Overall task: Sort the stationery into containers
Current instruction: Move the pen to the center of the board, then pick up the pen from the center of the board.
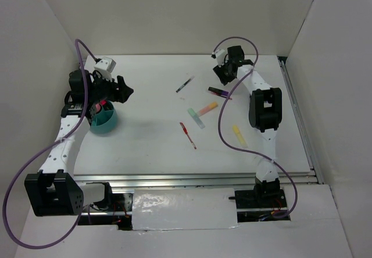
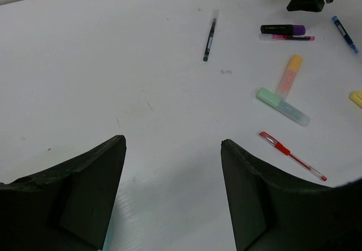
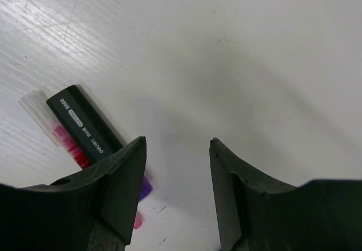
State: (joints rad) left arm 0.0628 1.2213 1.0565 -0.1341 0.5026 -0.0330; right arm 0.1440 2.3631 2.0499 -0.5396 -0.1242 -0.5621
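Overall, layout: loose stationery lies across the middle and right of the white table (image 1: 151,142), and the teal cup (image 1: 108,128) stands at the left.
Teal cup: upright beside the left arm, with something pink (image 1: 102,103) sticking up inside it.
Left gripper (image 2: 172,142): jaws spread wide and holding nothing, poised above bare table just past the cup.
Right gripper (image 3: 176,143): jaws partly apart with only bare table between them, so nothing is gripped.
Purple-black marker (image 3: 85,126): flat on the table, just outside the right gripper's left finger (image 3: 121,189), its purple end partly hidden behind that finger.
Pink pen (image 3: 56,131): clear-bodied, lying alongside the marker and touching it.
Dark pen (image 2: 210,39): alone, well apart from the others.
Orange highlighter (image 2: 289,76): its end meets the pastel green highlighter (image 2: 283,106).
Red pen (image 2: 292,155): near the green one, on the side nearer the arm bases.
Yellow highlighter (image 1: 239,136): by the right arm.
Blue-capped tube (image 2: 345,34): near the right gripper.
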